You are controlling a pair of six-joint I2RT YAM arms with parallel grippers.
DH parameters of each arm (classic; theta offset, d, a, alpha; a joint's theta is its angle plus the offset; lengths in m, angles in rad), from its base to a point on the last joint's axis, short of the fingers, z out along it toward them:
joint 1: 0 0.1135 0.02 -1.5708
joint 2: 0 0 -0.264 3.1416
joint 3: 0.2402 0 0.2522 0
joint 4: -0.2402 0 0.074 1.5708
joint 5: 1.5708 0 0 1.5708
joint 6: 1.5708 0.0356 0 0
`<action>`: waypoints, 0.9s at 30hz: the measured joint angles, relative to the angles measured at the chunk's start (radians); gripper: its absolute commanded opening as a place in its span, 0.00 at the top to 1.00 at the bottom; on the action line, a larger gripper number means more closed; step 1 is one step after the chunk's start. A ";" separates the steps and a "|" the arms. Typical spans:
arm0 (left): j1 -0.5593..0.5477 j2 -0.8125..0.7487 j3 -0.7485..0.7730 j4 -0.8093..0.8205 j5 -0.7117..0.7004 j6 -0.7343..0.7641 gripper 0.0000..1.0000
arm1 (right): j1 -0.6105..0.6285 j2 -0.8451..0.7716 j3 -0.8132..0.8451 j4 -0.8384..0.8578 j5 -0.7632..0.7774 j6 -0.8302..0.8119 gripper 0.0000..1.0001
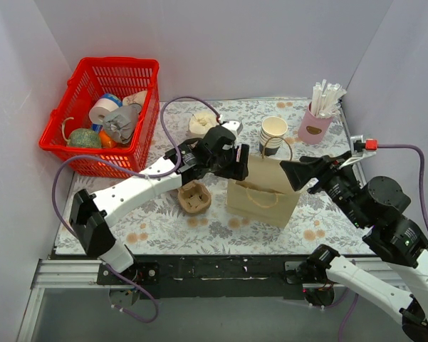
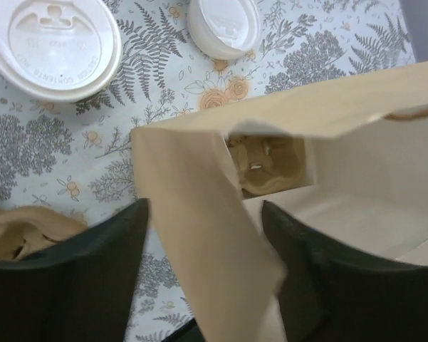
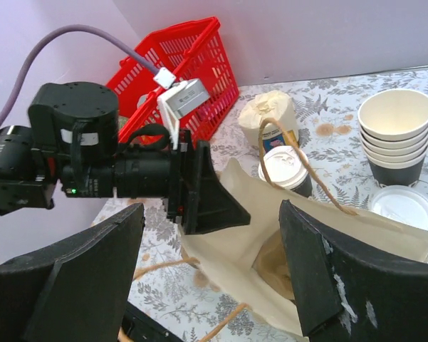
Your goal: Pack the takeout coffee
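parted left fingers [image 2: 64, 278] astride the upright side wall of the brown paper bag [image 2: 199, 214], one outside, one inside the mouth, the gap between them far wider than the paper, so not clamped. wide-open right fingers [image 3: 327, 271] at the bag's opposite end, just above the rim, holding nothing. bag open-mouthed near the middle of the table [image 1: 164, 221], between the two wrists. low inside the bag, a brown moulded shape [image 2: 267, 167], only partly visible. just behind the bag, upright on the floral table, the takeout coffee [image 2: 224, 25]: small, white-walled, flat white lid on, touched by neither set of fingers. from the right wrist, the same takeout coffee [image 3: 406, 208] just past the bag's far rim and in front of the stack of lidless cups [image 3: 395, 132]. beside it to the left, a taller dark-sided cup [image 3: 288, 167] with a white sip lid. farther left again, a cream jar [image 1: 199, 122]. near the bag's left end, toward the arms' bases, a brown pulp cup carrier [image 1: 194, 197] flat on the table. in the far right corner, a pink holder [image 1: 315, 127] full of white sticks [image 1: 326, 96]. along the far left edge, a red basket [image 1: 92, 155] of mixed items, well apart from the bag.
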 measured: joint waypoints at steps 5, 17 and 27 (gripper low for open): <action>-0.043 -0.019 0.043 -0.066 -0.070 -0.026 0.89 | 0.000 -0.031 -0.006 -0.021 0.041 0.000 0.16; -0.081 0.017 0.397 -0.294 -0.040 -0.125 1.00 | 0.000 -0.035 0.041 -0.157 0.138 0.024 0.16; -0.092 0.050 0.477 -0.355 0.020 -0.185 1.00 | 0.000 -0.114 0.058 -0.156 0.179 0.048 0.16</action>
